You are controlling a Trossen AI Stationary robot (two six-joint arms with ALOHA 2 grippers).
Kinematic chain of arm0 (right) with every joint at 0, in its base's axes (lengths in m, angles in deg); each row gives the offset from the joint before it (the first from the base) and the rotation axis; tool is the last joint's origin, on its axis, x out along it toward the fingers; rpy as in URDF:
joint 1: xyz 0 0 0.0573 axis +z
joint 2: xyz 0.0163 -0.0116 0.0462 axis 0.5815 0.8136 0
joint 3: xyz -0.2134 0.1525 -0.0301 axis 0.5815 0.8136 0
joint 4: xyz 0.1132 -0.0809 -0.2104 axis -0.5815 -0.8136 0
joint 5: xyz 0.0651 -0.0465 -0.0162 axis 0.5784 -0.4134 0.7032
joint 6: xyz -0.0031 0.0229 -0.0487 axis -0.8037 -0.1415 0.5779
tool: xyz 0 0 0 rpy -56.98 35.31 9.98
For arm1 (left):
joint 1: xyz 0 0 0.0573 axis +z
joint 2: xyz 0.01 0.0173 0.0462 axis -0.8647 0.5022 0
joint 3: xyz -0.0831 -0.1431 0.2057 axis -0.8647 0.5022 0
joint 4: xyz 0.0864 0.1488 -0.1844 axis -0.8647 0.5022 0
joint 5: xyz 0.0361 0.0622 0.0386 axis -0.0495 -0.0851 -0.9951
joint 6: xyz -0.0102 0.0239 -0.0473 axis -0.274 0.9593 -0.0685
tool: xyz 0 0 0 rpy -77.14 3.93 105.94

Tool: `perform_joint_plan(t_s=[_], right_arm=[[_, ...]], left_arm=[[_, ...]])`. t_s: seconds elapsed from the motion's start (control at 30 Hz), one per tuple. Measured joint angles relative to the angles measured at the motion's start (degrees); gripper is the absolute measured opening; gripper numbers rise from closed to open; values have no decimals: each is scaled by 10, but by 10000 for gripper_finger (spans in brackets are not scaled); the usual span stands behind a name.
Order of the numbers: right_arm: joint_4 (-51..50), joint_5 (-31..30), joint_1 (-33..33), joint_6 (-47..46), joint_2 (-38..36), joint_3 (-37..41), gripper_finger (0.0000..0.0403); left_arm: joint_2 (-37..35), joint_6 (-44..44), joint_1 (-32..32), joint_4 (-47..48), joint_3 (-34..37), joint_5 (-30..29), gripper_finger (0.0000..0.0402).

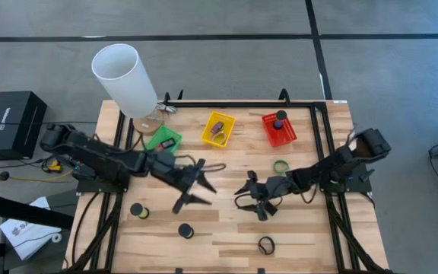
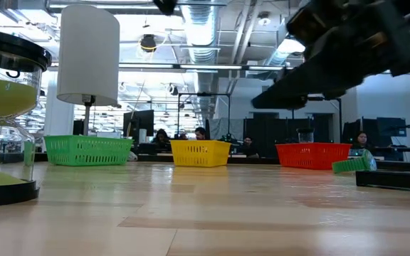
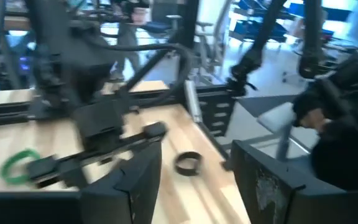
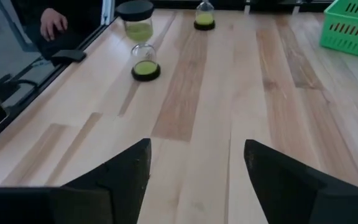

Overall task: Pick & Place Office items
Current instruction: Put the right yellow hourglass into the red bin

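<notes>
Above the middle of the wooden table [image 1: 226, 228], the left gripper [image 1: 198, 185] and right gripper [image 1: 255, 196] face each other, fingers spread, holding nothing. A black ring [image 1: 266, 245] lies flat near the front edge; a green ring [image 1: 280, 166] lies flat behind the right gripper. Two sand-timer spools [image 1: 138, 211] stand upright, long axes vertical, at front left. Another spool [image 1: 280, 117] stands upright in the red plastic basket [image 1: 271, 132].

We get high view straight down, far, whole worktop [image 1: 226, 228] plus both arms. Low view at worktop level, close to surface, facing room past green basket [image 2: 87, 150], yellow basket [image 2: 200, 152], red basket [image 2: 312, 155]; high view shares these. Wrist views look forward, somewhat down, from above wood.
</notes>
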Motion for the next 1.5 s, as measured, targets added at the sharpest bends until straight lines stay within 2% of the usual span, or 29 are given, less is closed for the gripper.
perform_joint_plan(t_s=[0.17, 0.33, 0.53, 0.87, 0.97, 1.23, 1.33, 1.5], right_arm=[[0, 0, -5, 4, 48, -46, 249], [-6, 0, -5, 4, 75, -94, 249], [-94, 1, -4, 16, 64, -124, 249], [-165, 1, -4, 13, 57, -129, 249], [-171, 1, -4, 13, 57, -129, 249], [-168, 1, -9, 13, 57, -129, 249], [-165, 1, -10, 13, 57, -129, 249], [-155, 1, -10, 13, 57, -129, 249]], left_arm=[[-6, -9, -60, 4, 10, -59, 215], [-6, -11, -103, 37, 10, -86, 231], [-9, -53, -132, 118, 10, -135, 235], [10, -136, -177, 174, 11, -158, 237], [16, -148, -187, 188, 10, -181, 242], [25, -231, -210, 184, 57, -196, 266], [26, -232, -224, 176, 65, -204, 273], [27, -214, -244, 174, 92, -261, 284]])
